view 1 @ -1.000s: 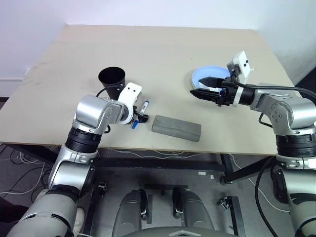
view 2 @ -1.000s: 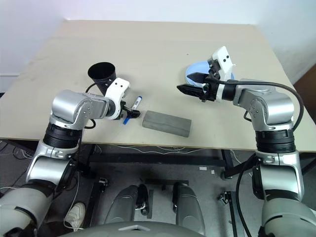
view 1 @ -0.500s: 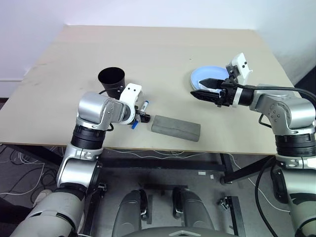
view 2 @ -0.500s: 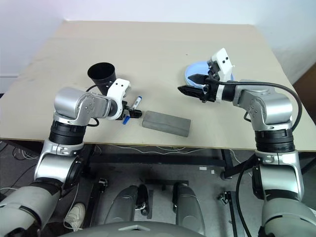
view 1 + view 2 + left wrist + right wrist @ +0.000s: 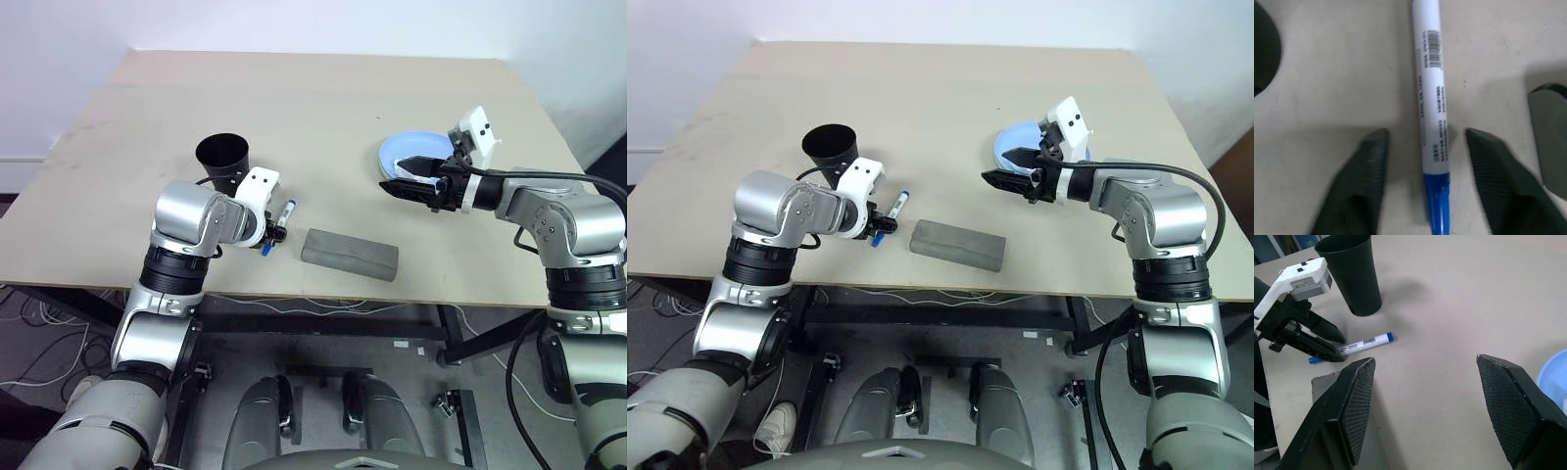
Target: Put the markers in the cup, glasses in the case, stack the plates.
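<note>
The left hand (image 5: 1425, 161) has narrowed around the blue-capped marker (image 5: 1431, 112): a second ago its fingers stood wide over the pen, and now they sit just beside the barrel on either side, near the cap end, with a sliver of counter (image 5: 323, 108) showing between each finger and the pen. So the hand is closing but not yet clamped; the marker lies flat on the counter, not lifted. That reads as the pick-up of this marker being under way, with the drop into the cup (image 5: 222, 157) to follow; the cup stands upright just beyond and to the outer side of the left hand, its mouth clear. The left hand points steeply down and forward, tipped slightly toward the middle, its wrist bent hard. The grey case (image 5: 349, 254), shut, lies just to the inner side of it. The right hand (image 5: 400, 176) has kept its place, hovering above the counter nearly level and pointing toward the middle, fingers spread and grasping nothing; the light blue plate (image 5: 411, 149) sits just behind its fingertips. A second marker and the glasses cannot be made out.
</note>
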